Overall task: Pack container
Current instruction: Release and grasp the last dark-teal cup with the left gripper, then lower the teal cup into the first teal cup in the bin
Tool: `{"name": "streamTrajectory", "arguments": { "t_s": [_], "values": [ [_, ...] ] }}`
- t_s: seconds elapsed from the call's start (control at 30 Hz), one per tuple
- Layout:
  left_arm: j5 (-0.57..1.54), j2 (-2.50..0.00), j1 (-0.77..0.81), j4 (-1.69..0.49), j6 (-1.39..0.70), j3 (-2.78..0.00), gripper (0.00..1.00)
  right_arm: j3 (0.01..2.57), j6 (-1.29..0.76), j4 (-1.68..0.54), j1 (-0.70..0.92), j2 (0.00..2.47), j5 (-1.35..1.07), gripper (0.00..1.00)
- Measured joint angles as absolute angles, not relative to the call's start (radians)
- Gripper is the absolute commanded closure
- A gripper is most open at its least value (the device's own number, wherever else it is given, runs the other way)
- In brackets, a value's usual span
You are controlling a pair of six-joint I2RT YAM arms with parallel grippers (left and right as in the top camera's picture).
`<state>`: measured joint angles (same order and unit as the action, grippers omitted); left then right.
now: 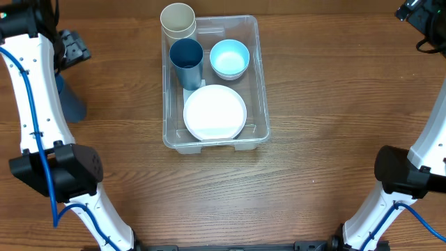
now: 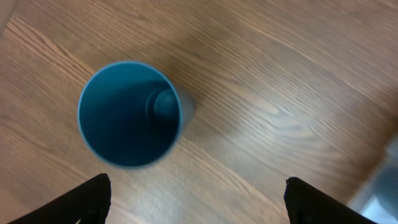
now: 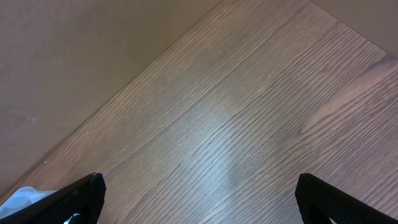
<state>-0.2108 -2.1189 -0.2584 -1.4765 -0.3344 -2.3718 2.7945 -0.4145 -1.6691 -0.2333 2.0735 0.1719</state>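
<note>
The clear container [image 1: 258,89] stands at the table's middle. It holds a dark blue cup [image 1: 186,57], a light blue bowl [image 1: 229,58] and a white plate [image 1: 214,111]. A beige cup [image 1: 178,20] stands at its far left corner. Another blue cup [image 1: 71,102] stands upright on the table at the left, partly hidden by my left arm. In the left wrist view this cup [image 2: 129,113] is empty, ahead of my open, empty left gripper [image 2: 198,199]. My right gripper [image 3: 199,199] is open and empty over bare wood, far right of the container.
The left gripper's body [image 1: 72,47] sits at the far left edge and the right gripper's body [image 1: 417,12] at the far right corner. A corner of the container [image 2: 382,186] shows at the left wrist view's right edge.
</note>
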Motion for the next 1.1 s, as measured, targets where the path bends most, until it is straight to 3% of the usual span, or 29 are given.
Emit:
{"name": "streamTrajectory", "arguments": {
  "t_s": [0.13,0.23,0.27,0.3,0.33,0.53,0.73,0.83,0.9,1.1],
  "values": [
    [-0.21,-2.119,-0.313,-1.346,-0.339,-2.238,0.05,2.794,-0.415,-1.67,-0.233,2.074,0.172,0.0],
    [-0.21,-2.119,-0.325,-1.228,-0.339,-2.127,0.08,2.794,-0.414,-1.669,-0.233,2.074,0.172,0.0],
    [-0.209,-2.119,-0.325,-1.207,-0.339,-2.099,0.29,2.794,-0.415,-1.669,-0.233,2.074,0.172,0.0],
    [-0.196,-2.119,-0.325,-1.172,-0.339,-2.056,0.68,2.794,-0.415,-1.669,-0.233,2.074,0.172,0.0],
    [-0.186,-2.119,-0.325,-1.155,-0.341,-2.028,0.96,2.794,-0.415,-1.669,-0.233,2.074,0.172,0.0],
    [-0.041,-2.118,-0.327,-1.185,-0.326,-2.004,0.96,2.794,-0.415,-1.669,-0.233,2.074,0.172,0.0],
    [0.122,-2.036,-0.294,-1.421,-0.26,-2.207,0.96,2.794,-0.415,-1.669,-0.233,2.074,0.172,0.0],
    [0.118,-1.807,-0.153,-1.416,-0.222,-2.283,0.96,2.794,-0.414,-1.669,-0.233,2.074,0.172,0.0],
    [0.116,-1.685,0.025,-1.364,-0.179,-2.301,0.96,2.794,-0.415,-1.67,-0.233,2.074,0.172,0.0],
    [0.005,-1.782,0.399,-1.293,-0.127,-2.31,0.96,2.794,-0.415,-1.669,-0.233,2.074,0.172,0.0]
  ]
}}
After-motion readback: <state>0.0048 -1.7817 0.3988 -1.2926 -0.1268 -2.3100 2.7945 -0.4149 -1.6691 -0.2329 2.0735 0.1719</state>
